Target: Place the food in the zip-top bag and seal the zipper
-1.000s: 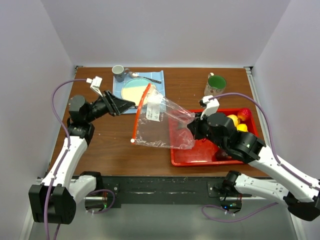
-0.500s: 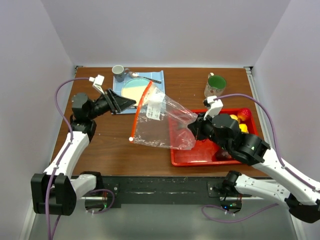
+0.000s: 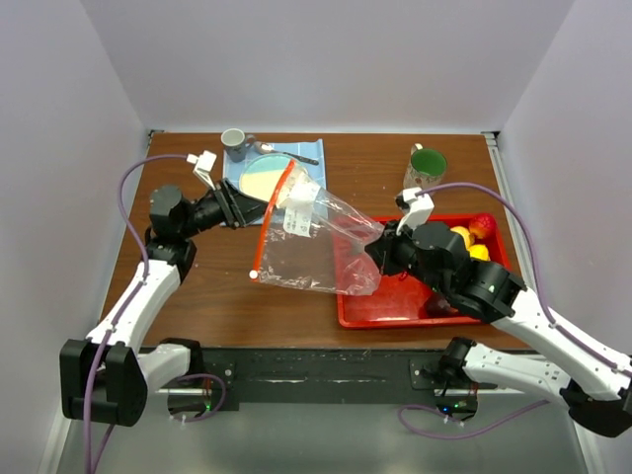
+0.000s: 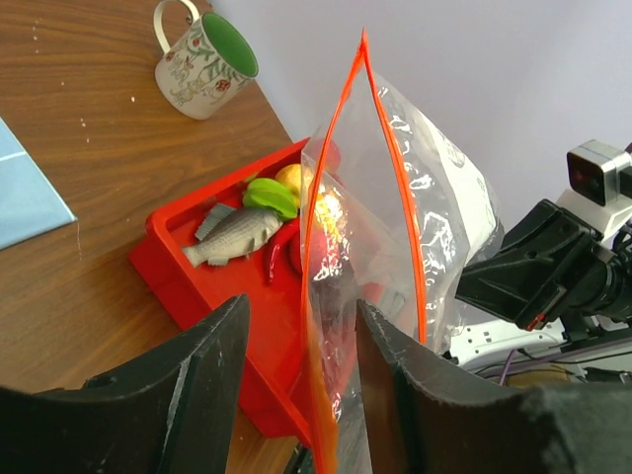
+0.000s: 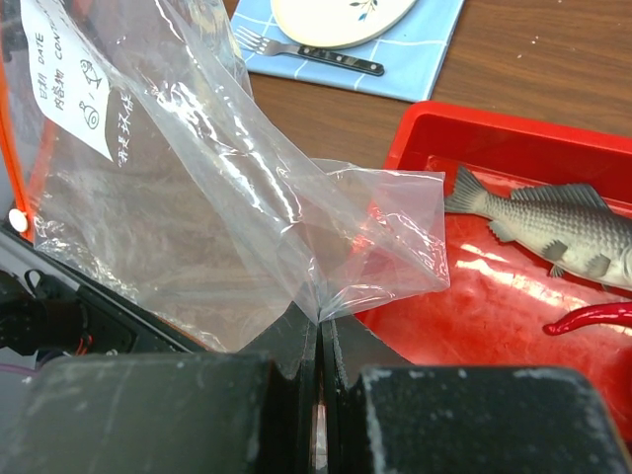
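Observation:
The clear zip-top bag [image 3: 318,247] hangs in the air between the two arms, mouth toward the left. Its red zipper [image 3: 272,219] runs along the open mouth. My right gripper [image 3: 383,247] is shut on the bag's bottom corner [image 5: 326,296], as the right wrist view [image 5: 319,321] shows. My left gripper [image 3: 255,205] is open at the mouth. In the left wrist view [image 4: 301,346] one zipper edge [image 4: 314,296] stands between its jaws without being pinched. The food [image 3: 472,237] lies in the red tray [image 3: 395,306]: yellow, orange and green pieces [image 4: 272,196]. The bag is empty.
The tray also holds a toy fish [image 5: 553,222] and a red chili [image 5: 592,316]. A green-filled mug [image 3: 428,163] stands behind the tray. A blue mat with a plate [image 3: 265,180], a fork [image 5: 306,54] and a grey mug [image 3: 234,143] lie at the back left.
My left gripper has moved right, up to the bag's mouth, so the zipper edge now lies between its jaws. The bag's mouth has swung slightly left. The right gripper keeps its hold.

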